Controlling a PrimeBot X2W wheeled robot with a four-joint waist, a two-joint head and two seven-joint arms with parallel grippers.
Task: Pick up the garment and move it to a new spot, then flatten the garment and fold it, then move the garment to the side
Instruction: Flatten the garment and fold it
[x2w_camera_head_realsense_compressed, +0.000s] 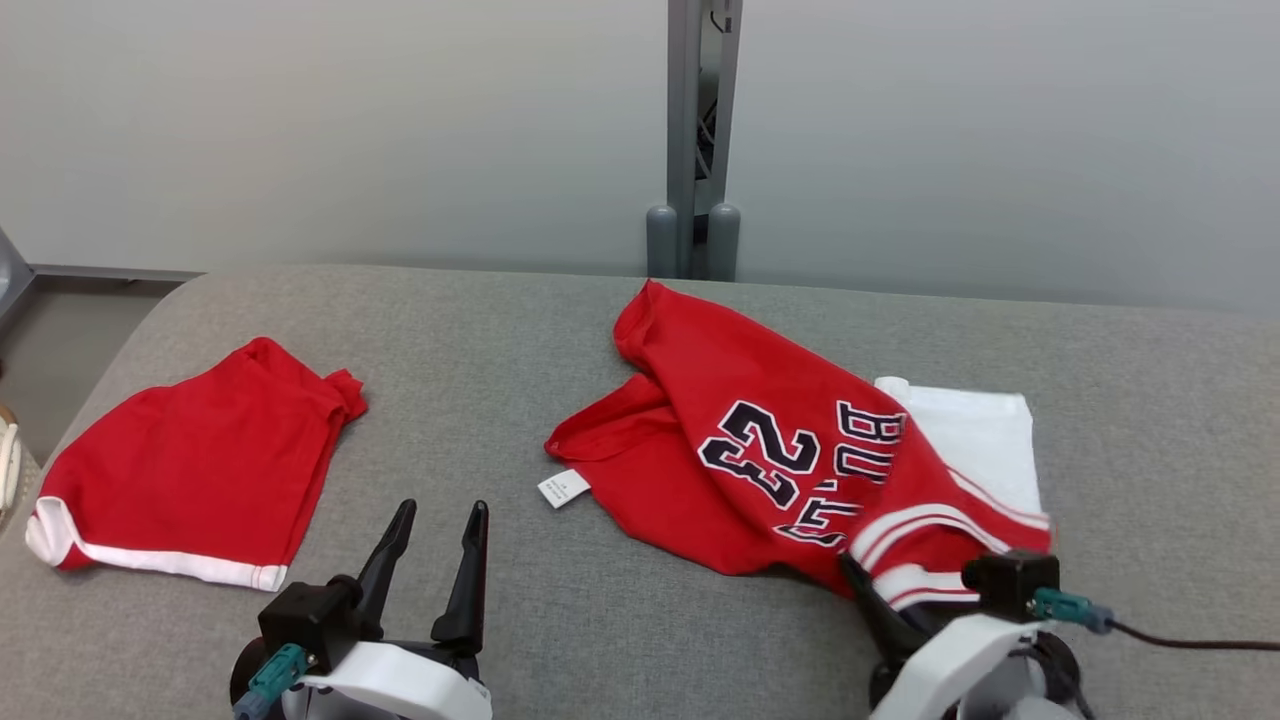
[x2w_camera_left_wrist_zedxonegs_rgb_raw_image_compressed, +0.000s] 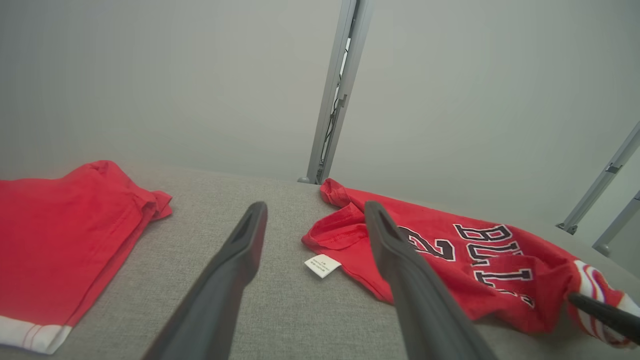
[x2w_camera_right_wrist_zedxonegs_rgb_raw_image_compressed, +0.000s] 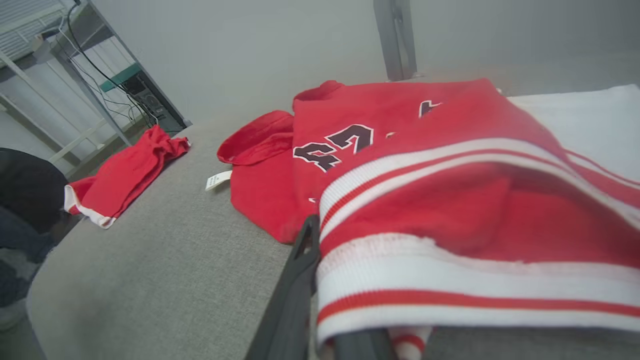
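Note:
The garment (x2w_camera_head_realsense_compressed: 760, 450), a red jersey with black and white lettering and white-striped trim, lies crumpled at the centre right of the grey padded table (x2w_camera_head_realsense_compressed: 600, 620). A white tag (x2w_camera_head_realsense_compressed: 563, 488) hangs off its left edge. My right gripper (x2w_camera_head_realsense_compressed: 900, 590) is at the jersey's near corner, shut on the striped trim, which drapes over its fingers (x2w_camera_right_wrist_zedxonegs_rgb_raw_image_compressed: 302, 280) and hides one of them. My left gripper (x2w_camera_head_realsense_compressed: 442, 508) stands open at the lower left, apart from the garment (x2w_camera_left_wrist_zedxonegs_rgb_raw_image_compressed: 450, 255), with bare table between its fingers (x2w_camera_left_wrist_zedxonegs_rgb_raw_image_compressed: 240, 250).
Folded red shorts (x2w_camera_head_realsense_compressed: 190, 470) with a white hem lie at the table's left. A white cloth (x2w_camera_head_realsense_compressed: 985, 435) lies partly under the jersey on the right. A grey post (x2w_camera_head_realsense_compressed: 695, 140) rises behind the far edge. A metal rack (x2w_camera_right_wrist_zedxonegs_rgb_raw_image_compressed: 75, 75) stands beyond the table's left end.

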